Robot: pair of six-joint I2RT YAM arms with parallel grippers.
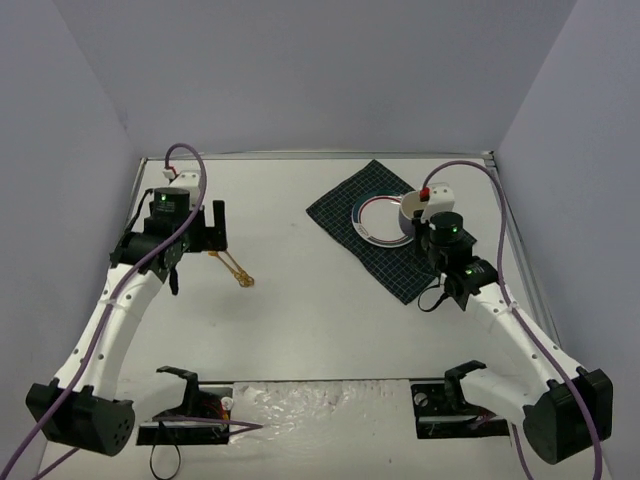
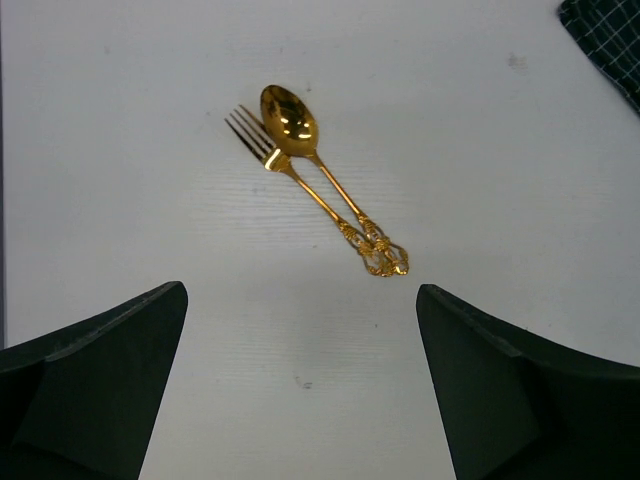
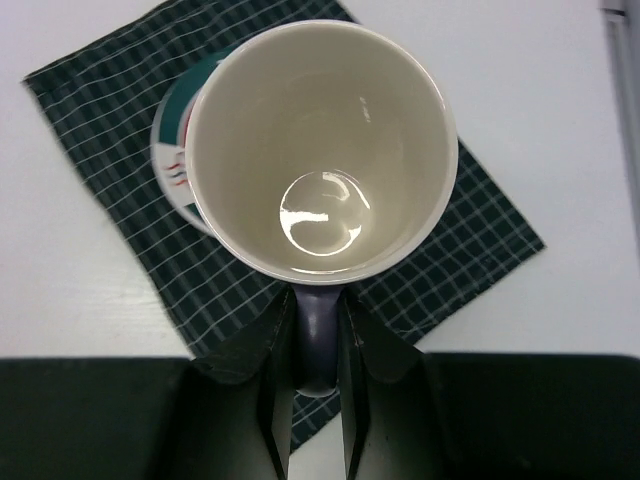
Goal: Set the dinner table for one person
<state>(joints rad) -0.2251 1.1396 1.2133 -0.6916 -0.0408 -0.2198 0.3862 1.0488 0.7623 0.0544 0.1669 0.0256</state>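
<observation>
The left gripper (image 2: 300, 290) hung wide open above the gold fork (image 2: 255, 138) and spoon (image 2: 288, 120), lying touching on the white dinner table (image 1: 300, 310) (thin, stiff, slick metal, probably best pinched across the handles). Further right, the right gripper (image 3: 318, 340) was clamped on the handle of the mug (image 3: 320, 150) over the edge of the plate (image 3: 172, 140) on the checked cloth (image 3: 90, 110); ceramic, likely weighty and chippable.

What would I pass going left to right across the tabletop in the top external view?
left fingers, open → gold fork and spoon, lying together → plate on the checked cloth → mug, overlapping the plate's right edge
</observation>
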